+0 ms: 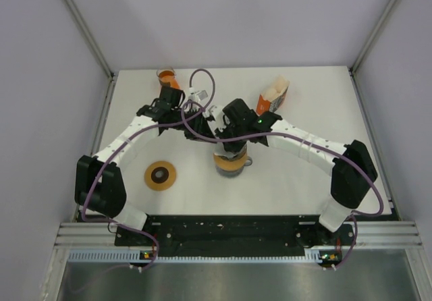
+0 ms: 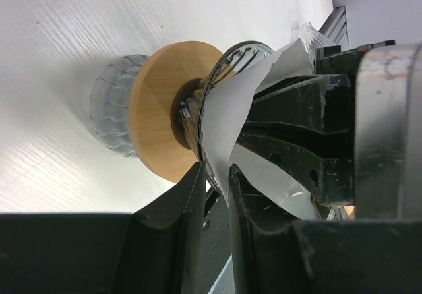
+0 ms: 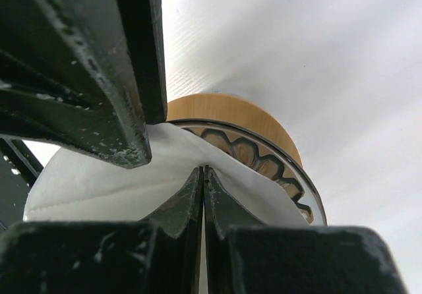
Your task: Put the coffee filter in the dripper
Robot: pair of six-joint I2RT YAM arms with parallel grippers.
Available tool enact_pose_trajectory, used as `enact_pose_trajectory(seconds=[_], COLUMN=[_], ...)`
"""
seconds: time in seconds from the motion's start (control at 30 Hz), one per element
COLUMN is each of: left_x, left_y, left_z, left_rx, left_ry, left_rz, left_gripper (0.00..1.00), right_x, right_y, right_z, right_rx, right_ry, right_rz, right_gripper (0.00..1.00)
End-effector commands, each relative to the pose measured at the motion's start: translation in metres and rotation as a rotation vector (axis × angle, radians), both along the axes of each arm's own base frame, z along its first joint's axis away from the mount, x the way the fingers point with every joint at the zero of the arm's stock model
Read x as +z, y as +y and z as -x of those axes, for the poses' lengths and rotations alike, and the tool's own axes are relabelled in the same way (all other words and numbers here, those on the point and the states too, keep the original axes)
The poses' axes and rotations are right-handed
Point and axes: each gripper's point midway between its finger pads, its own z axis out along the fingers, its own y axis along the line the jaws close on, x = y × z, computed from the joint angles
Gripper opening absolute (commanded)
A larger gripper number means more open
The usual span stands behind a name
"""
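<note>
Table (image 1: 290,179) is carrying the dripper (image 2: 158,109) near its middle. The coffee filter (image 3: 86,182) is sitting partway in its glass cone, and I'm seeing my left gripper (image 2: 215,173) closing on its paper rim and my right gripper clamping down on it.

Left gripper (image 2: 217,178) and right gripper (image 3: 202,175) crowd the mouth of the dripper (image 2: 161,109), fingers nearly touching, the right pinching the coffee filter (image 2: 227,106) and the left closing on it. Beyond the fingers stand 1 cup (image 1: 166,77) and 1 carton (image 1: 273,97).
</note>
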Motion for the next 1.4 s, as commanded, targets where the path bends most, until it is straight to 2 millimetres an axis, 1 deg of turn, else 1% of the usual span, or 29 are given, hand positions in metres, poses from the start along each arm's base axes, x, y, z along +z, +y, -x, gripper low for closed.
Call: enact_pose_trajectory(seconds=[0.0,0.17,0.23,0.43,0.57,0.67,0.77,0.87,1.0,1.03,1.1,1.13,1.27,1.37], left_x=[-0.003,-0.006,-0.003,0.001,0.001,0.004,0.005,0.004,0.002,0.002,0.003,0.003,0.002,0.002], left_y=[-0.007,-0.009,-0.011,-0.016,-0.015,-0.015,-0.016,-0.018,-0.021,-0.021,-0.023,-0.023,-0.024,-0.025], left_z=[0.004,0.005,0.005,0.006,0.005,0.004,0.003,0.003,0.004,0.004,0.005,0.004,0.003,0.004], left_rx=[-0.049,-0.053,-0.062,-0.081,-0.08,-0.082,-0.083,-0.089,-0.097,-0.098,-0.104,-0.105,-0.108,-0.115], left_ry=[-0.032,-0.035,-0.049,-0.064,-0.074,-0.084,-0.09,-0.091,-0.091,-0.092,-0.091,-0.098,-0.097,-0.098], left_rz=[0.002,-0.011,-0.015,-0.028,-0.045,-0.05,-0.052,-0.057,-0.062,-0.062,-0.063,-0.066,-0.073,-0.071], left_gripper=[0.24,0.21,0.2,0.17,0.15,0.15,0.15,0.15,0.15,0.15,0.15,0.15,0.16,0.18], right_x=[0.055,0.06,0.063,0.07,0.076,0.087,0.101,0.109,0.117,0.119,0.124,0.123,0.119,0.112], right_y=[0.015,0.014,0.015,0.022,0.014,0.008,0.003,-0.002,-0.004,-0.004,-0.004,-0.003,0.001,0.002], right_z=[-0.004,-0.001,0.002,0.003,0.001,0.001,0.002,0.004,0.016,0.02,0.029,0.034,0.054,0.059], right_rx=[0.041,0.06,0.082,0.116,0.098,0.087,0.079,0.082,0.133,0.151,0.193,0.216,0.319,0.348], right_ry=[-0.11,-0.116,-0.122,-0.175,-0.21,-0.241,-0.266,-0.28,-0.289,-0.291,-0.311,-0.315,-0.325,-0.323], right_rz=[-0.123,-0.136,-0.144,-0.132,-0.116,-0.122,-0.135,-0.138,-0.163,-0.171,-0.187,-0.188,-0.194,-0.183], right_gripper=[0.0,0.0,0.02,0.13,0.2,0.28,0.32,0.36,0.43,0.5,0.55,0.62,0.63,0.63])
